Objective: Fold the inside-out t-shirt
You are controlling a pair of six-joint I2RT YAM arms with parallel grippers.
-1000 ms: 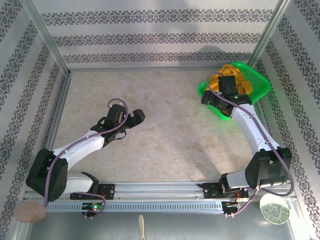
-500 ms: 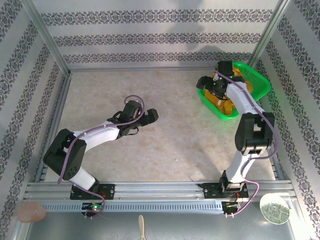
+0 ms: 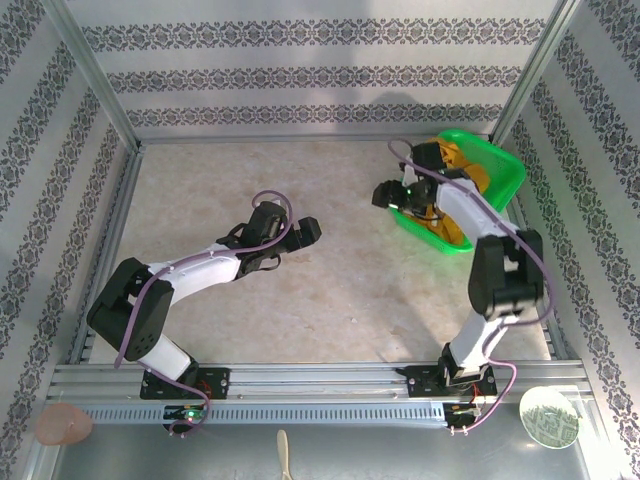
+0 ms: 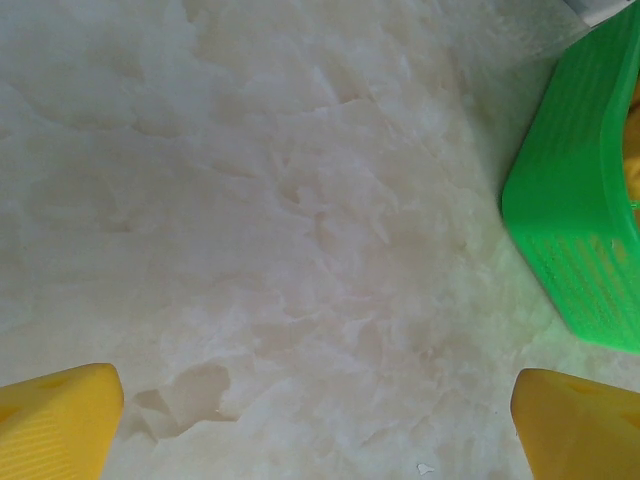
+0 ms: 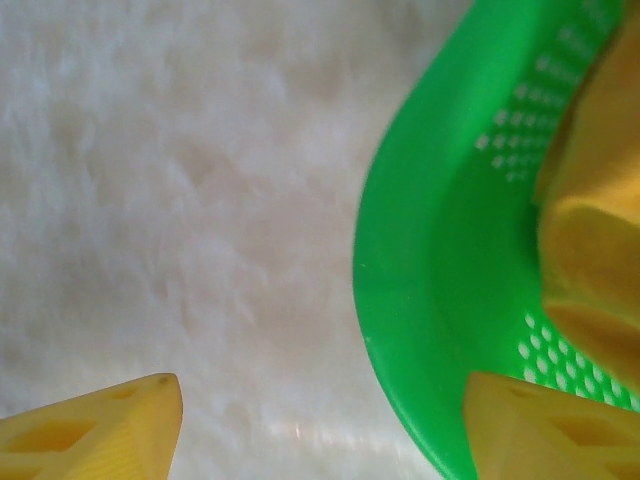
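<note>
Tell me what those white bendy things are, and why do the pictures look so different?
They are two robot arms bolted to a table. Each ends in a gripper, a hand with two yellow fingers. The big picture comes from a camera up above. The other two come from little cameras on the wrists, so each arm's own fingers show at the bottom. On the table sits a green basket with an orange t-shirt bundled inside. The left gripper is open over bare table, holding nothing. The right gripper is at the basket's edge, fingers apart; I cannot tell whether they touch it.
</note>
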